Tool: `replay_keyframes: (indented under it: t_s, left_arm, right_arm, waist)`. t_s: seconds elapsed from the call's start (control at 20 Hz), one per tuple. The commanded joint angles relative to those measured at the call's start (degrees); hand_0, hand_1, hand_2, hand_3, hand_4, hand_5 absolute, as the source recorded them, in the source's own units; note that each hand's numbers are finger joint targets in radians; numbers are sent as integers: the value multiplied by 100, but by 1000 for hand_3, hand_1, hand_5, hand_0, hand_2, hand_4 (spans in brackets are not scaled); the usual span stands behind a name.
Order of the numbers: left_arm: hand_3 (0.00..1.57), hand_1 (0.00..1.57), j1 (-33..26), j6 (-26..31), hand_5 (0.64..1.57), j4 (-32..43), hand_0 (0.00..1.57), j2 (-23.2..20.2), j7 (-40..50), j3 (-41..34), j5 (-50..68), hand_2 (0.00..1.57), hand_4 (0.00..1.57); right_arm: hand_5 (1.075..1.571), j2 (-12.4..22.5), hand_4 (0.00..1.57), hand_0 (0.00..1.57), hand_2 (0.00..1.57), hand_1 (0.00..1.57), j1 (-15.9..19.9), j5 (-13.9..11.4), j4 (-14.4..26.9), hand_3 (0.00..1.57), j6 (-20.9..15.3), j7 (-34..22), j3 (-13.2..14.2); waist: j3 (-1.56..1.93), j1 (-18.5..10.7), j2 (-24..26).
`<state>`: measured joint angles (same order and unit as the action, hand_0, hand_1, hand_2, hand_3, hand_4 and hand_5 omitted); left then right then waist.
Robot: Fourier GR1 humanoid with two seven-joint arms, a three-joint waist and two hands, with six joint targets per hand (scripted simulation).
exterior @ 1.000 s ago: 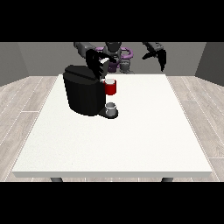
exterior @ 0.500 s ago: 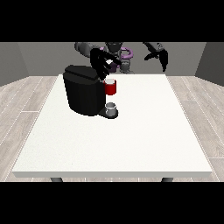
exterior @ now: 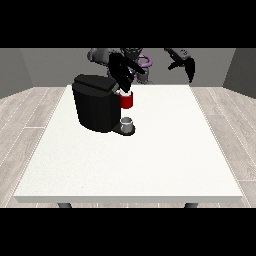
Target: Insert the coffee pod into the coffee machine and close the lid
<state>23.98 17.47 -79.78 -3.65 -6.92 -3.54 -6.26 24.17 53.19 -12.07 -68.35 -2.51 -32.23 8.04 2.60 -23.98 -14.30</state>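
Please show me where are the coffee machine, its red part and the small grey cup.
coffee machine (exterior: 95, 107): front view, black body.
red part (exterior: 126, 101): front view, its front face.
grey cup (exterior: 127, 122): front view, its side.

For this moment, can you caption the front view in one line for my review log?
Hand at the view's left over the coffee machine's red pod holder; other hand raised, away from table.

Nothing to read here: no lettering, brand, number or sign shows on the coffee machine (exterior: 97, 102), on its red front part (exterior: 126, 100), on the small grey cup (exterior: 127, 123) or on the white table (exterior: 150, 155).
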Motion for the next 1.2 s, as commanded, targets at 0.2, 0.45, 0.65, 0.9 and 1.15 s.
replay_keyframes:
  t_s: [0.2, 0.45, 0.65, 0.9, 1.15]
  left_arm:
    - [0, 0, 389, 237, 1571, -1, 0, 1, -34, 184, 26, 0, 203]
    - [0, 0, 839, 125, 1571, -36, 0, 69, 26, 234, -52, 0, 272]
    - [0, 0, 719, 167, 1571, -302, 0, 175, 269, 314, 66, 0, 347]
    - [0, 0, 767, 95, 1571, -474, 0, 123, 272, 446, -145, 0, 258]
    - [0, 0, -148, 129, 1571, -300, 0, -7, -25, 102, 98, 0, 266]
  right_arm:
    - [1571, -393, 0, 0, 0, 0, 640, 160, -624, 0, 75, 642, -166]
    - [1571, -535, 0, 0, 0, 0, 1186, 232, -397, 0, -85, 1002, -65]
    - [1571, -620, 98, 0, 0, 0, 1118, 246, 69, 0, 56, 1682, -119]
    - [1571, -914, 0, 0, 0, 0, 1315, 143, 426, 0, -165, 2260, -198]
    - [1571, -1487, 172, 0, 0, 0, 658, 333, 154, 0, 25, 2646, -527]
  waist:
    - [-244, -999, -470]
    - [-261, -1032, -864]
    - [-259, -876, -784]
    - [-260, -838, -924]
    - [-261, -245, -89]
